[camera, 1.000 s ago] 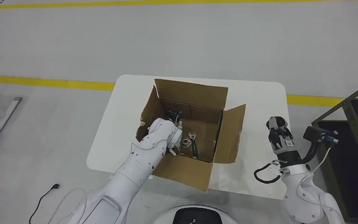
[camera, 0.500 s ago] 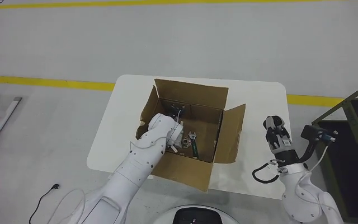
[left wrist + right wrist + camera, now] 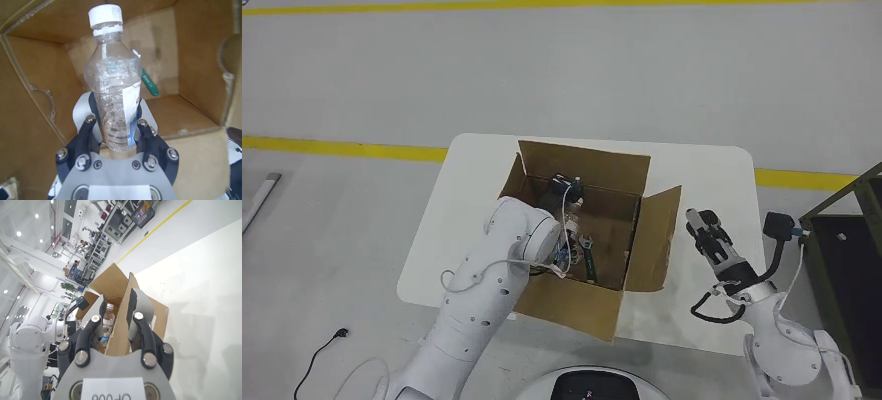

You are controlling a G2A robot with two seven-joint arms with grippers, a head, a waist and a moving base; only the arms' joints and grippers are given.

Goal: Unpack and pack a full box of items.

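An open cardboard box point(image 3: 582, 160) stands in the middle of the white table point(image 3: 467, 200). My left arm point(image 3: 512, 240) comes in over the box's near left wall. Inside the box my left gripper point(image 3: 115, 103) is shut on the lower part of a clear plastic water bottle point(image 3: 113, 75) with a white cap, held slanted, its cap toward the box's far side. A green-handled wrench point(image 3: 150, 83) lies on the box floor behind the bottle, next to other small items point(image 3: 577, 245). My right gripper point(image 3: 700, 225) hovers over the table just right of the box, open point(image 3: 118, 298) and holding nothing.
The box's right flap point(image 3: 657, 240) stands outward toward my right gripper. A dark metal frame point(image 3: 847, 230) stands off the table's right edge. Bare tabletop lies to the left of the box and along the far right.
My left arm has swung up and back inside the box, with its wrist now nearer the far wall. My right gripper has moved left, toward the box's right flap.
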